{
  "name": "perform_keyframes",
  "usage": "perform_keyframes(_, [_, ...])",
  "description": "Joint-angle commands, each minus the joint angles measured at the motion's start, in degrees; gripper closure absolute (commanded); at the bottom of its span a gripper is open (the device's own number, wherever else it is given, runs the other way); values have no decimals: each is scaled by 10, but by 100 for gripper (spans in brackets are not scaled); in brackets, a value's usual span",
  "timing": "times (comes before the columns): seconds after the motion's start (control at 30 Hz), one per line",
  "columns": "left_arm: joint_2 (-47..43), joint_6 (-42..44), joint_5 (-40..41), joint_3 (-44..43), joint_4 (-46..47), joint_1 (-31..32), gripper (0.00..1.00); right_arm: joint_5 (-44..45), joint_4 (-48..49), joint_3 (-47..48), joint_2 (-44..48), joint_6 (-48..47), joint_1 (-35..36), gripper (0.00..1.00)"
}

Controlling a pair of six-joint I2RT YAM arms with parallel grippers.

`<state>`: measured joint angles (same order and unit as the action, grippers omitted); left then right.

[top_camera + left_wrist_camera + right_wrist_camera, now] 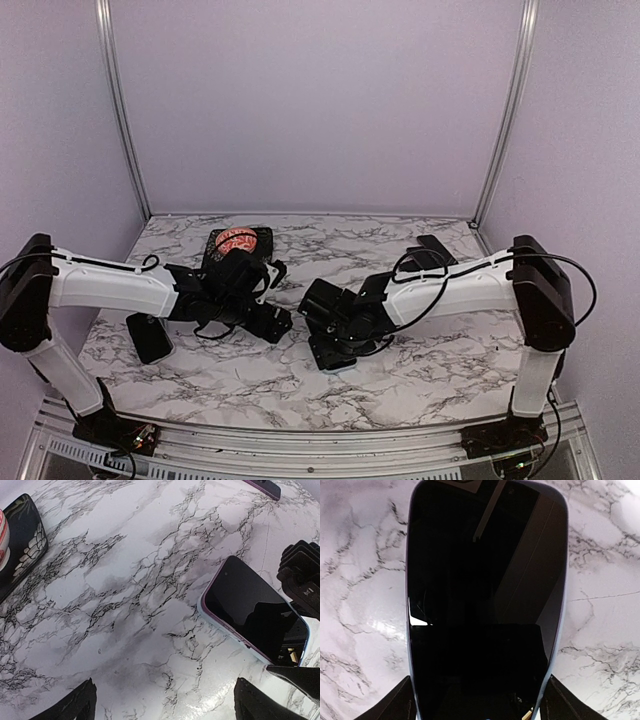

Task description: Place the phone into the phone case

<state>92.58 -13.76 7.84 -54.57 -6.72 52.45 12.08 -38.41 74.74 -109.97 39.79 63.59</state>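
The phone (250, 612) is tilted and screen up near the middle of the tabletop (420, 380), a little toward the near edge. Its glass is dark and has a pale blue rim.

The right gripper (480, 700) is low over the phone's near end. In the right wrist view its two black fingers (400, 702) stand one on each long side of the phone, right up against the rim. It appears to pinch the phone across its width, and the phone is being lifted off the marble.

The left gripper (165, 702) is just beside it, toward the left edge. It is spread wide, with only bare marble between its fingertips (75, 705). The phone lies ahead of it and to the right, apart from it.

A black patterned case (25, 535) lies toward the far edge, left of centre and well apart from the phone. A red and white round thing (236, 241) sits on top of it.

A dark flat slab (150, 337) lies near the left edge, under the left arm. A dark item with a purple edge (262, 486) lies near the far right corner. I cannot tell whether either of these two is a case or another phone.
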Motion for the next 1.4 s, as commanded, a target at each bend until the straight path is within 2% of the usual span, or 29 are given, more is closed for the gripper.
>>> perform_keyframes(0.0, [-66,-60,-29,11,38,-24,1,67,84,8,72,-24,18,59])
perform_keyframes(0.13, [-141,-159,-130,89,200,-60,1,95,175,-13,118,-53,29,61])
perform_keyframes(0.2, [-169,-180,-135,106,244,-62,1,109,222,-26,141,-72,34,61])
perform_keyframes(0.37, [-188,-190,-133,101,268,-63,1,135,340,-55,185,-142,59,61])
perform_keyframes(0.53, [-190,-203,-178,96,310,-59,8,153,361,-43,186,-179,65,62])
perform_keyframes(0.87, [-189,-201,-184,104,341,-57,55,143,413,-51,195,-217,70,62])
perform_keyframes(0.97, [-189,-194,-188,104,348,-53,73,144,414,-56,198,-219,70,62])
perform_keyframes(1.1, [-185,-171,-196,110,350,-49,88,149,416,-72,205,-218,70,61])
perform_keyframes(1.2, [-171,-148,-211,113,349,-46,98,145,419,-82,208,-225,70,53])
perform_keyframes(1.37, [-151,-80,-230,133,349,-38,100,112,378,-89,218,-284,63,7])
